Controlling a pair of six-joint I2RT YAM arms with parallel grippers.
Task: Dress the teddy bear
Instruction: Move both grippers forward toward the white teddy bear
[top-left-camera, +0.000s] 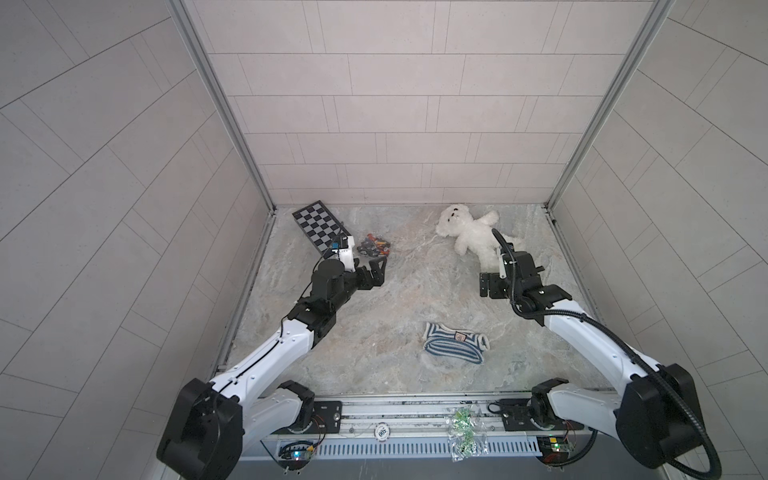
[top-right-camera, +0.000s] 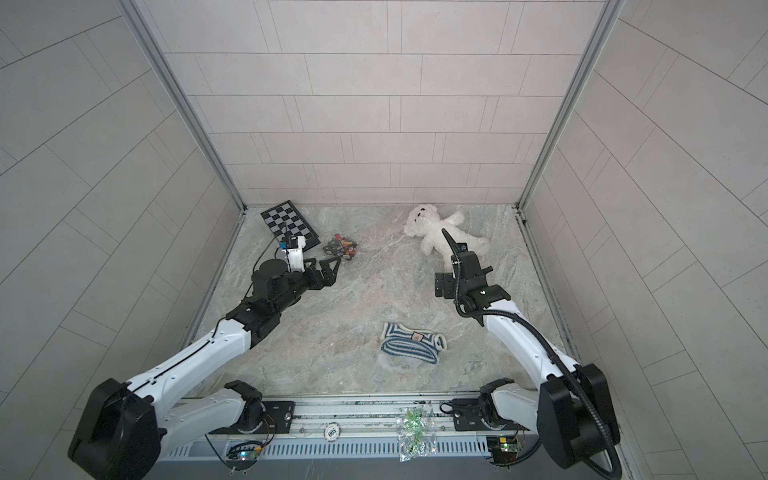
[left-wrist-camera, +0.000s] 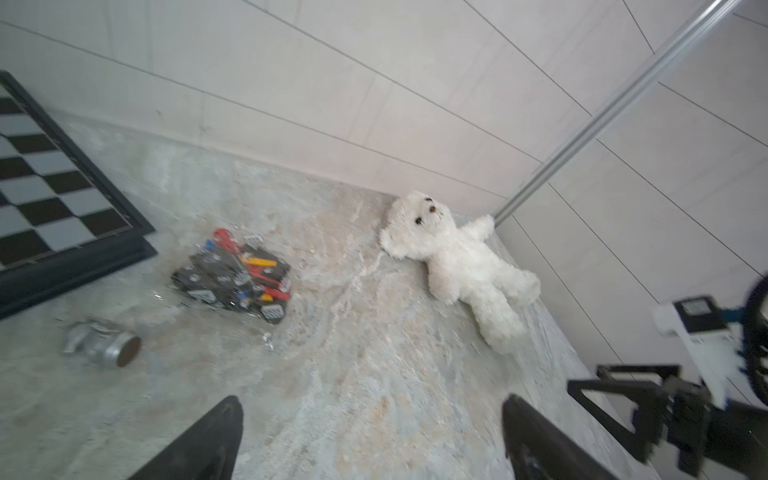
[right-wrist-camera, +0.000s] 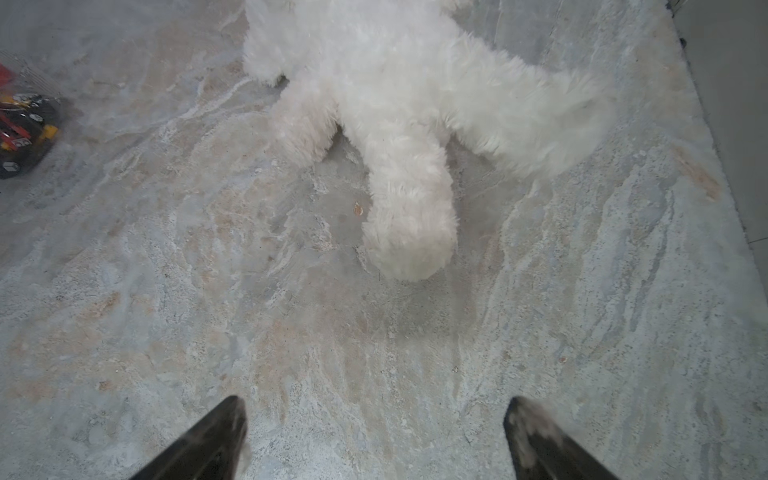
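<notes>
Teddy bear (top-left-camera: 469, 237) lies bare at the far right, right gripper (right-wrist-camera: 376, 401) gaping empty just short of its leg, left gripper (left-wrist-camera: 370, 401) wide too, so it's likely the reach, leg grab next.

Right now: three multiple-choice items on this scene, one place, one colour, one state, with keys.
1. Where on the table is the teddy bear?
A. far end, right of middle
B. near edge, middle
C. far left corner

2. The striped shirt: which colours?
A. red, white
B. blue, white
C. green, yellow

3. The right gripper is:
A. shut on the bear's leg
B. open, empty
C. shut on the shirt

1 A: both top views show it by the back wall, right of middle.
2 B: blue and white bands.
3 B: jaws apart over bare table in the right wrist view.
</notes>
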